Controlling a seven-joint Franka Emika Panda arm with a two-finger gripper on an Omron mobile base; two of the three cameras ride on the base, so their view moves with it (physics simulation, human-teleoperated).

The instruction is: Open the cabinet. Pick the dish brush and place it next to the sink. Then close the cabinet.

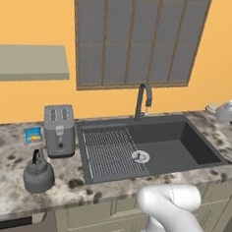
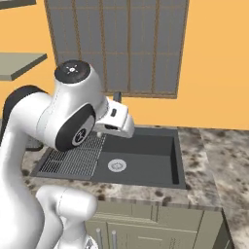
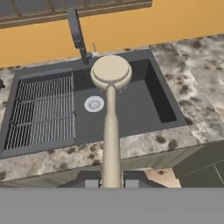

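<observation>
The sink (image 3: 131, 109) holds a wire rack (image 3: 41, 111) on one side and a round drain (image 3: 93, 104). The hand (image 3: 111, 183) is clenched on the dish brush (image 3: 110, 113), whose round head hangs above the basin. Speckled surface (image 3: 192, 87) lies open beside the rim.

In your right base view the arm's white body covers the left end of the sink (image 2: 146, 155) and most of the faucet (image 2: 117, 97). In the hand view the dish brush (image 3: 110, 109) runs down between the fingers (image 3: 91, 183), and the lowest part of its handle is hidden there. In the left base view, the brush's pale head and the hand are in the air at the right edge.
</observation>
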